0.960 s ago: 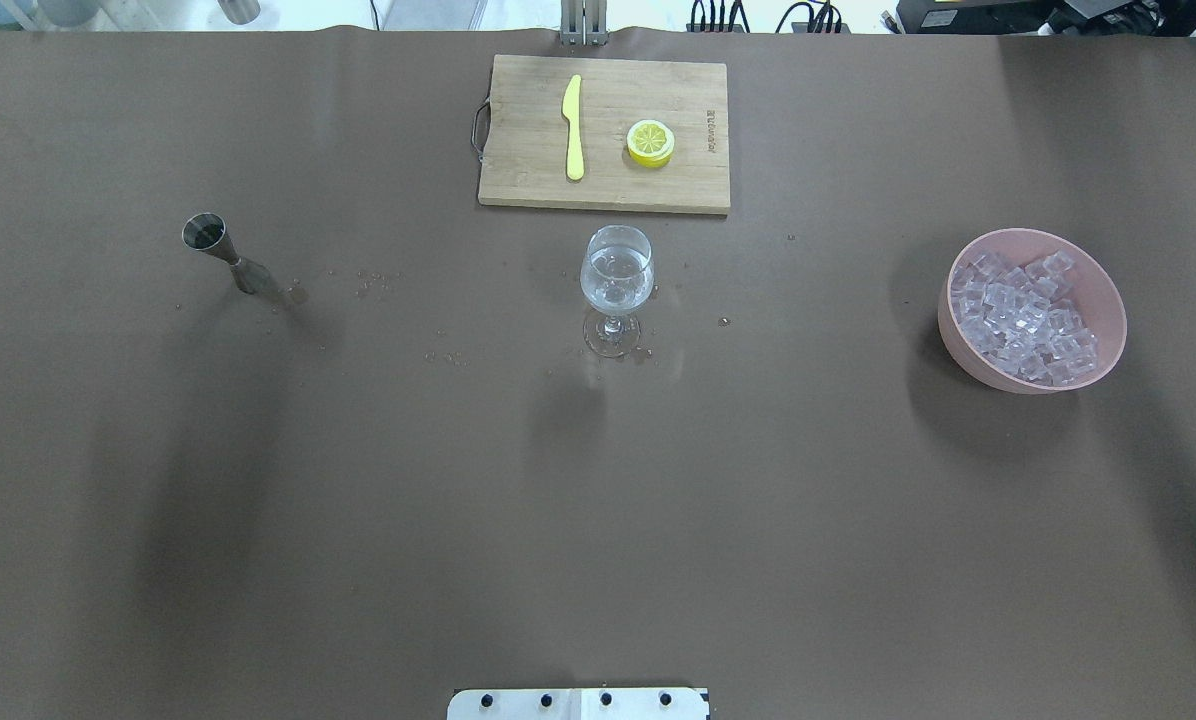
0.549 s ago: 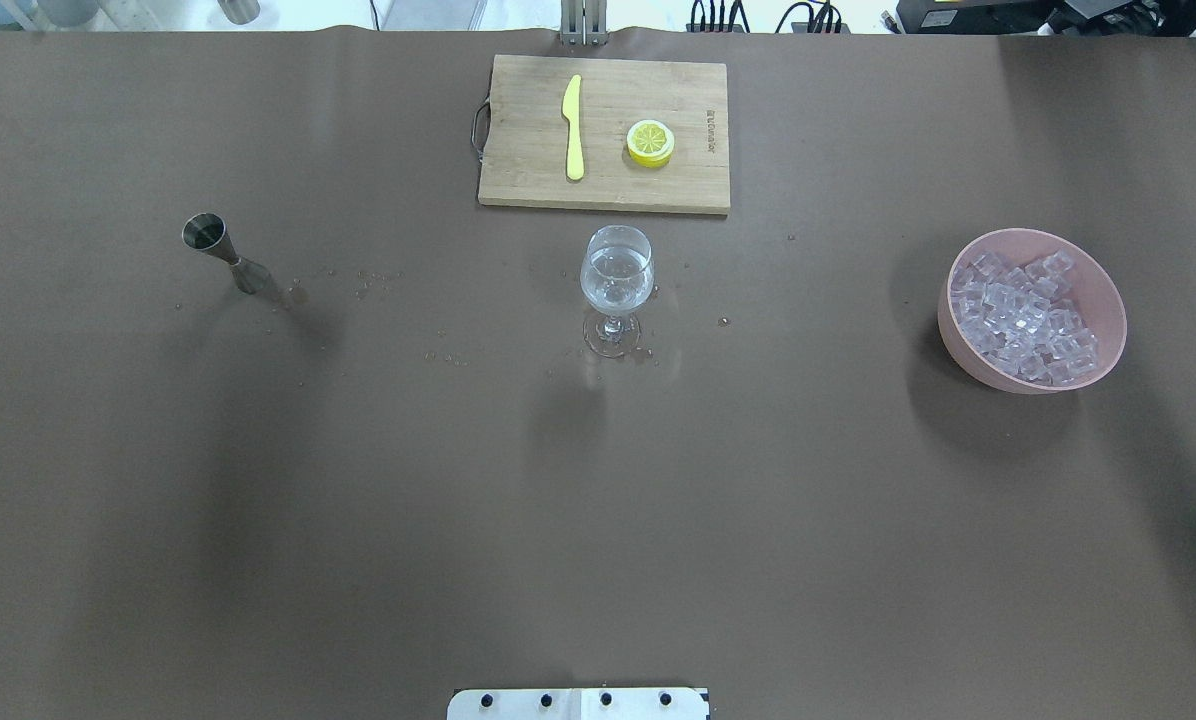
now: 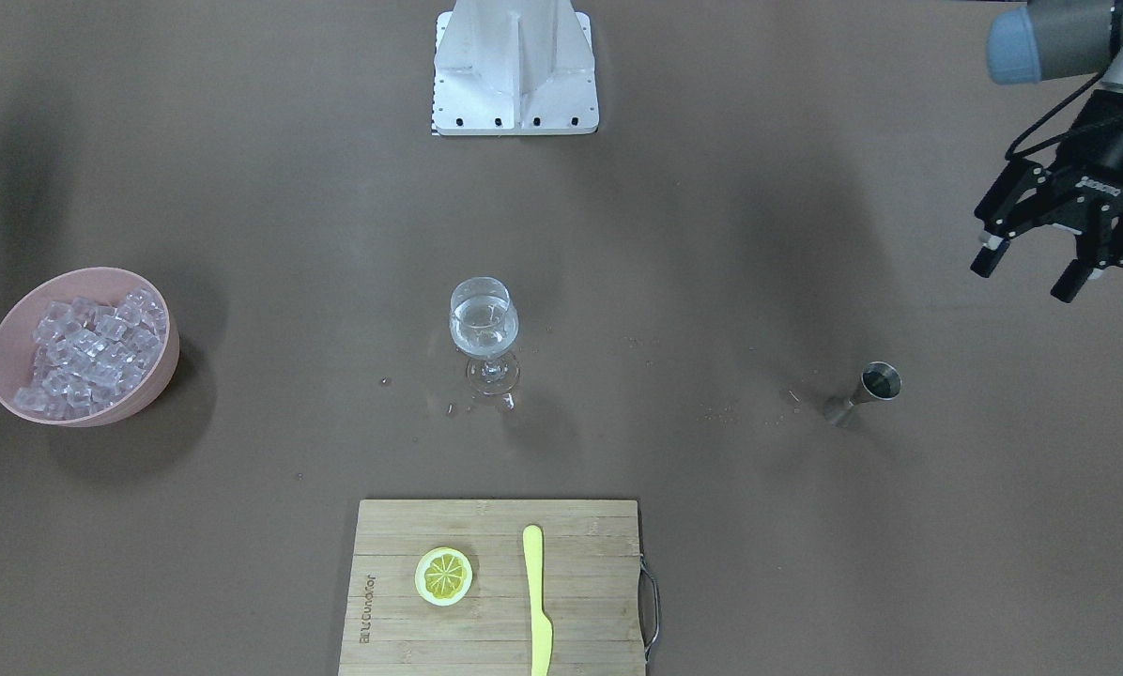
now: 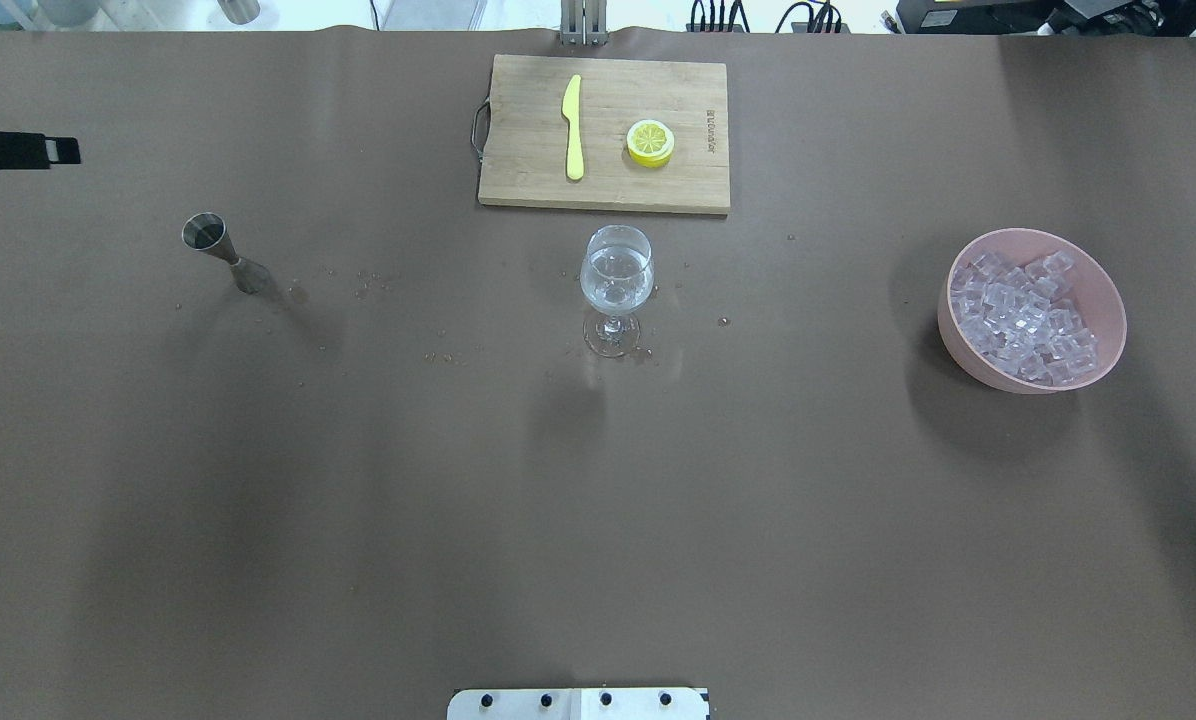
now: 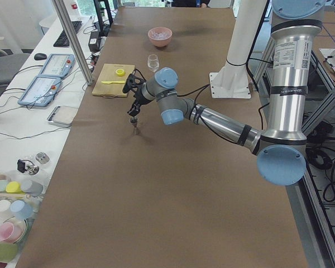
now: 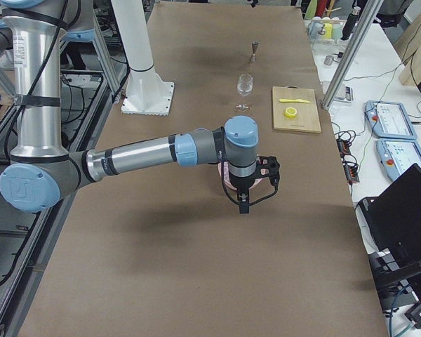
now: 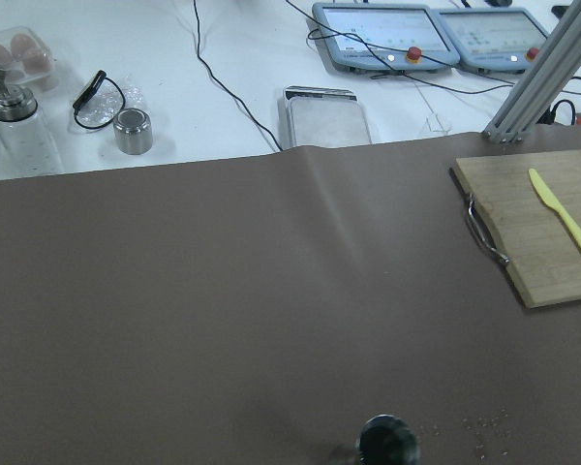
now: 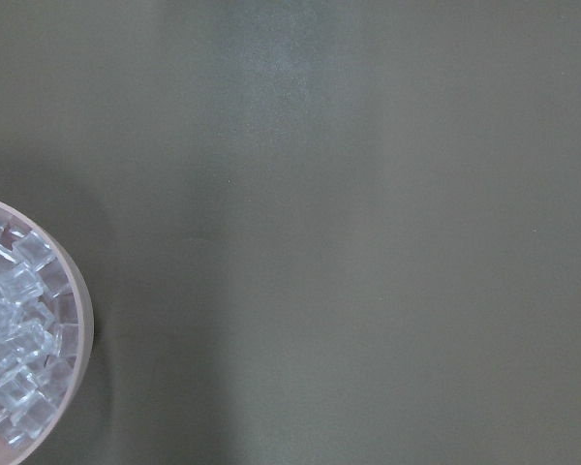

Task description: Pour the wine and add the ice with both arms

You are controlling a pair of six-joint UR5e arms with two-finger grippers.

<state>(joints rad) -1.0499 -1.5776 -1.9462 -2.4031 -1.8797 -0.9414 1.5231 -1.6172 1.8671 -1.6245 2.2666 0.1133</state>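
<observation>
currently looking at a stemmed glass (image 3: 492, 368) standing upright mid-table and carrying the wine (image 3: 483, 330) in its bowl. finding the ice (image 3: 81, 352) heaped in a pink bowl (image 3: 156, 383) well off to the glass's right, on the robot's right-hand side. spotting a steel jigger (image 3: 867, 392) upright well to the glass's left, with small droplets (image 3: 721, 410) dotting the brown table (image 3: 242, 526) between the two. noting a wooden cutting board (image 3: 585, 573) just beyond the glass from the robot's base, bearing a yellow knife (image 3: 535, 601) and a lemon slice (image 3: 444, 576). watching the left gripper (image 3: 1026, 274) hanging above the table farther left of the glass than the jigger, holding its jaws spread wide and gripping nothing. making out the right gripper (image 6: 243, 202) pointing down by the pink bowl, far to the glass's right; unable to tell its jaw spread or any hold.
</observation>
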